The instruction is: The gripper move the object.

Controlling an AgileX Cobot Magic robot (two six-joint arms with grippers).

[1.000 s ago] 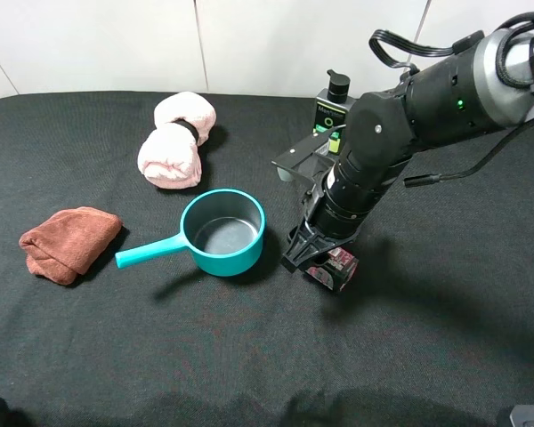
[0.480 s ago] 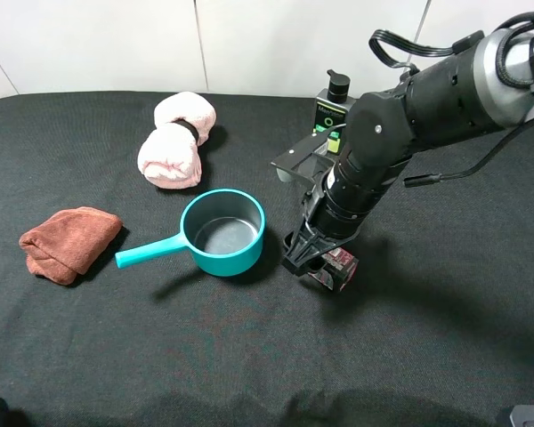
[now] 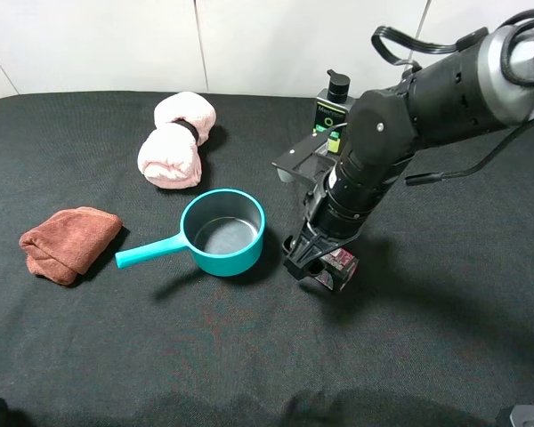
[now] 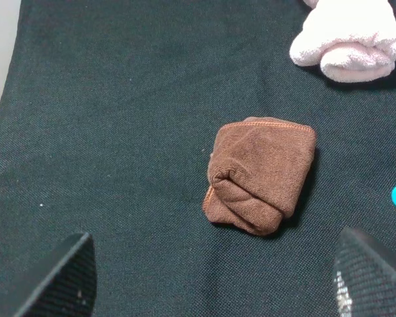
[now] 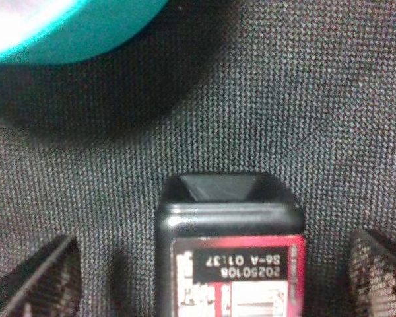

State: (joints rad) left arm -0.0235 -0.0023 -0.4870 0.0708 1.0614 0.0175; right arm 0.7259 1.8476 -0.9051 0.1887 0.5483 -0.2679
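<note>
Right gripper (image 3: 313, 264) is down low over the object (image 3: 338, 264), just right of the teal pot (image 3: 223, 230) on the black bench (image 3: 160, 338). From the right wrist, the object (image 5: 231, 264) sits squarely between the two fingertips (image 5: 43, 277), jaws spread wide with clear cloth either side, not touching it. The pot's rim (image 5: 66, 26) shows close ahead. Over on the left, the other gripper (image 4: 211, 281) has its jaws open too, above a brown cloth (image 4: 261, 175), with a pink towel roll (image 4: 346, 36) beyond.
</note>
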